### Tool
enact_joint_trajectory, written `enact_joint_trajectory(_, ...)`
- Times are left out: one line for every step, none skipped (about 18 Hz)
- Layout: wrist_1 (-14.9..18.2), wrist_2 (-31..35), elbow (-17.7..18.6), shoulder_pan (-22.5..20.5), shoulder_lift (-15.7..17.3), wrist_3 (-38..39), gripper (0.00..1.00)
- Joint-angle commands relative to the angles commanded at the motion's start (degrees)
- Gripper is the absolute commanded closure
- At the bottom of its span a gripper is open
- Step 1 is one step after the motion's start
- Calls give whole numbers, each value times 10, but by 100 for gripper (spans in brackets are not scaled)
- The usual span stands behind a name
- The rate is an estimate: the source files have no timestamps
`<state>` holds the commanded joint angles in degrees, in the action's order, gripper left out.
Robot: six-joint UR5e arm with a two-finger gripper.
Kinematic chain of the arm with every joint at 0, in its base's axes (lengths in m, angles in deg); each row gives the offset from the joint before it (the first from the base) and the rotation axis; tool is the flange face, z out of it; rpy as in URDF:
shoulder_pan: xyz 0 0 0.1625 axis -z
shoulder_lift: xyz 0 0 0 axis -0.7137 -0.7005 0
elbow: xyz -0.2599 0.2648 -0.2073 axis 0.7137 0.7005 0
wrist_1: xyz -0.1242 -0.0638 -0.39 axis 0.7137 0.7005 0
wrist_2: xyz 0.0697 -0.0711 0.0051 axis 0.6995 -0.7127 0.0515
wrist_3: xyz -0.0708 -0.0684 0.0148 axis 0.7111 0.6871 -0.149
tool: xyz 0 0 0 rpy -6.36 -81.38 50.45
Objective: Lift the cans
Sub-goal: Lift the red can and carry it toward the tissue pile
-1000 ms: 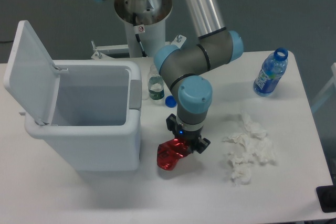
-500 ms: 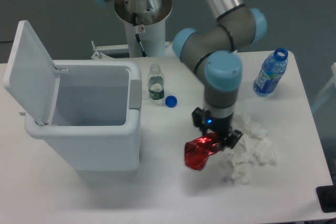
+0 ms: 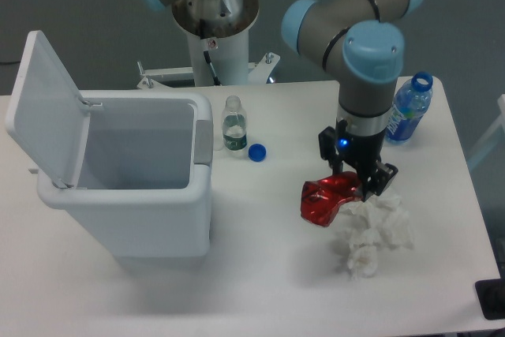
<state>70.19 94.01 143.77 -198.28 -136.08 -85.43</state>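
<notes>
The arm (image 3: 347,13) has swung a good way over in the last second: it was bent low beside the bin, and now it stands taller and farther toward the side of the table (image 3: 260,290) where the big bottle sits. It has risen as it went, too, because the shadow on the tabletop now lies clearly apart from what it carries.

The white bin (image 3: 134,187), lid tipped open, has not shifted at all.

The crumpled tissue (image 3: 371,234) lies where it did, only now the load hangs just above its near edge instead of well to one side.

The gripper (image 3: 357,185) is clamped on the red can (image 3: 325,199), fingers pinching its upper end, so the dented body dangles out at a tilt. A second ago that can hung low beside the bin's front corner; now it is in the air over the edge of the tissue.

The blue-label bottle (image 3: 406,112), the small green-label bottle (image 3: 233,125) and the loose blue cap (image 3: 256,151) are all just as they were.

To my eye the pick-up itself is done: the can is off the table and travelling with the arm. Odd, though, that it is heading away from the open bin.
</notes>
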Motion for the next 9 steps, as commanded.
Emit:
enact_joint_trajectory(2, -3, 0, 0, 1, 0, 52)
enact_joint_trajectory(2, -6, -2, -1, 1, 0, 52)
enact_joint_trajectory(2, -9, -2, -2, 1, 0, 52)
enact_joint_trajectory(1, -11, -2, -2, 2, 0, 52)
enact_joint_trajectory(1, -13, -2, -2, 3, 1, 52)
enact_joint_trajectory(1, -14, -2, -3, 3, 1, 52)
enact_joint_trajectory(1, -14, -2, -4, 4, 1, 52)
enact_joint_trajectory(2, -15, -1, -7, 5, 1, 52)
enact_joint_trajectory(2, -19, 0, -9, 8, 1, 52)
